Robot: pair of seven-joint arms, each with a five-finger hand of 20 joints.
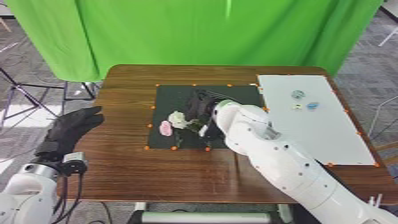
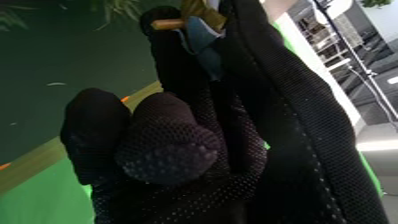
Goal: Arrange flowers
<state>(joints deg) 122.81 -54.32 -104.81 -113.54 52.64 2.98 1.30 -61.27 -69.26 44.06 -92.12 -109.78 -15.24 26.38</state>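
Your right hand (image 1: 201, 106) is over the dark mat (image 1: 164, 102), its arm coming in from the bottom right. In the right wrist view it has a blue-grey piece (image 2: 204, 47) pinched between its digits, with an orange-brown stub (image 2: 167, 24) and a yellow-brown scrap (image 2: 206, 14) at the pinch; you can't tell from here what they belong to. Its other fingers are curled in.

Just beside that hand, on the mat, you've got the white flower (image 1: 178, 120), with the pink flower (image 1: 166, 128) next to it, toward the mat's left edge. Dark green leaves (image 1: 192, 126) lie close to the white one.

Farther right, the white panel (image 1: 311, 135) carries a pale green piece (image 1: 298, 94), a blue piece (image 1: 313, 105) and a small yellowish one (image 1: 298, 107), all apart from each other. Orange markers (image 1: 175, 148) dot the edges of mat and panel.

Your left hand (image 1: 73, 126) is at the left edge of the brown table (image 1: 129, 172), fingers extended. Behind the table hangs a green curtain (image 1: 195, 35).
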